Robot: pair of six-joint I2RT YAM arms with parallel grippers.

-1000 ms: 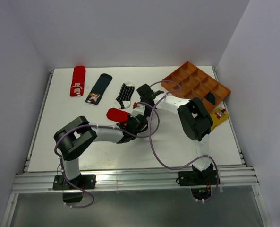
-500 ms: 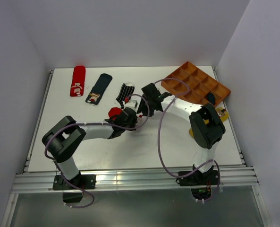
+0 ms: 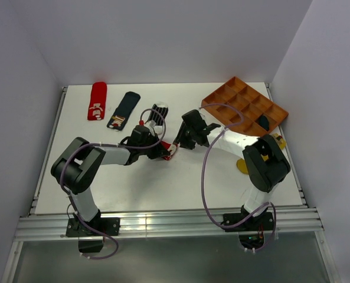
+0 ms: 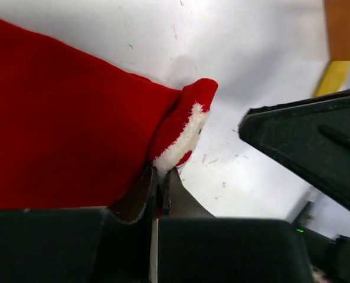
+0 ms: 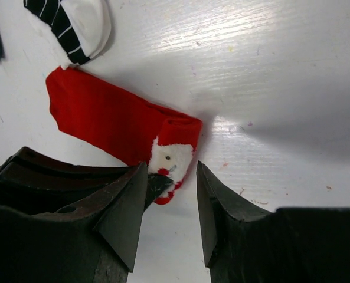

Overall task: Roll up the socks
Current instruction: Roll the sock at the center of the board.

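Left gripper (image 4: 160, 188) clamped shut on the folded toe of the red sock (image 5: 113, 124), thin pinch only. Right gripper (image 5: 170, 197) parted, holding nothing, straddling the same fold from 2 o'clock in the top view. Sock lies mid-desk (image 3: 139, 188), with the striped sock (image 3: 157, 110) near at 12 o'clock. Risks: the pinch slips and the 1 fold springs open. The 2 grippers nearly touch, so closing the right one may nip the left fingertip.

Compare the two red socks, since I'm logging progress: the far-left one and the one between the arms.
The far-left red sock lies flat at full length; the middle red sock has its white-marked end folded over. No hand touches the far-left one; the left hand pinches the middle one's folded end. Both are red with white marks.
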